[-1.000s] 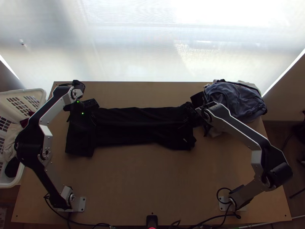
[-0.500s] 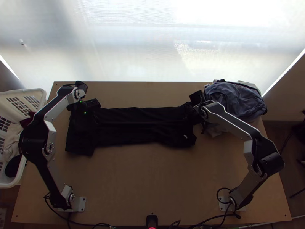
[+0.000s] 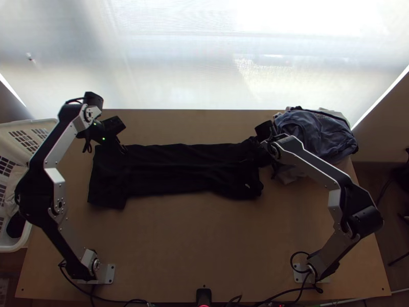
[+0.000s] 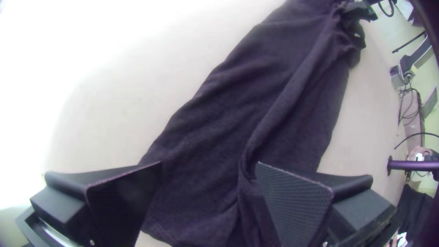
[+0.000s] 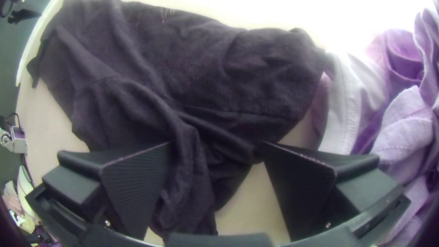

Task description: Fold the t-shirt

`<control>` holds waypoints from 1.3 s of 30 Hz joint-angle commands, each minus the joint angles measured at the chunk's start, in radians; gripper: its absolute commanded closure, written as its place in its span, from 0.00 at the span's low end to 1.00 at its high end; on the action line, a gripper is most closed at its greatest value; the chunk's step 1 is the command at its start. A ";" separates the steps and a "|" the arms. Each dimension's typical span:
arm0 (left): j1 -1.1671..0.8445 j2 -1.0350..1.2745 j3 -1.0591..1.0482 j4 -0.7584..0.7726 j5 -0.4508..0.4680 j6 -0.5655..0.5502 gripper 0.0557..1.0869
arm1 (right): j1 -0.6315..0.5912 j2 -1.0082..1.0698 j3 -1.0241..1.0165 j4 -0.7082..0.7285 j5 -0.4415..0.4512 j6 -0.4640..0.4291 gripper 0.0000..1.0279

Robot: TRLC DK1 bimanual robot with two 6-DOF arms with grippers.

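Across the middle of the top view, the black t-shirt lies on the wooden surface as 1 long band, rumpled at its right end and fairly flat along the rest. The change is at the upper left of the frame: the left arm's wrist sits higher and farther left than 0.5 seconds ago, and more of the cloth's left end shows. The cloth itself looks nearly the same as in the earlier frames, so I judge that the left tool backs off without taking a corner along. Its 2 fingers stand wide over that end, with nothing pinched between them.

At the right end of the band, near the garment pile in the upper right of the frame, the right tool keeps almost the same place. Its 2 fingers are also wide, with a loose ridge of fabric lying between them, not clamped.

For the task, this reads as a pause between folds: the lengthwise narrowing looks mostly done, and bringing 1 end over the other probably remains. The next grip needs every layer at the end; catching only the top 1 could pull the band open.
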 commanded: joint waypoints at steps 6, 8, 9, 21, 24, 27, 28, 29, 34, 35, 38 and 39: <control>-0.012 -0.280 -0.061 -0.092 0.076 0.005 0.04 | 0.015 -0.104 0.036 -0.029 0.072 -0.009 0.05; -0.019 -0.374 -0.178 -0.045 0.074 0.036 0.04 | 0.015 -0.129 0.047 -0.029 0.081 -0.007 0.05; -0.022 -0.409 -0.230 -0.041 0.068 0.050 0.04 | 0.015 -0.138 0.051 -0.029 0.087 -0.009 0.05; -0.107 -0.823 -0.756 0.144 -0.107 0.226 0.05 | 0.119 -0.192 0.014 -0.029 0.116 -0.009 0.05; -0.110 -0.877 -0.857 0.196 -0.145 0.274 0.05 | 0.166 -0.192 0.005 -0.029 0.119 -0.014 0.05; -0.145 -0.934 -0.914 0.215 -0.165 0.272 0.05 | 0.191 -0.185 -0.001 -0.029 0.119 -0.015 0.05; -0.173 -0.955 -0.934 0.212 -0.170 0.257 0.05 | 0.199 -0.181 -0.003 -0.029 0.119 -0.015 0.05; -0.203 -0.980 -0.960 0.215 -0.187 0.243 0.05 | 0.203 -0.176 -0.004 -0.029 0.119 -0.015 0.05; -0.285 -1.023 -1.063 0.288 -0.272 0.234 0.05 | 0.220 -0.164 -0.003 -0.029 0.118 -0.009 0.05; -0.285 -1.012 -1.063 0.288 -0.272 0.223 0.05 | 0.223 -0.162 -0.003 -0.029 0.118 -0.007 0.05; -0.305 -1.000 -1.089 0.319 -0.274 0.217 0.05 | 0.231 -0.162 -0.010 -0.029 0.118 -0.006 0.05; -0.308 -0.994 -1.104 0.342 -0.277 0.217 0.05 | 0.234 -0.162 -0.012 -0.029 0.118 -0.006 0.05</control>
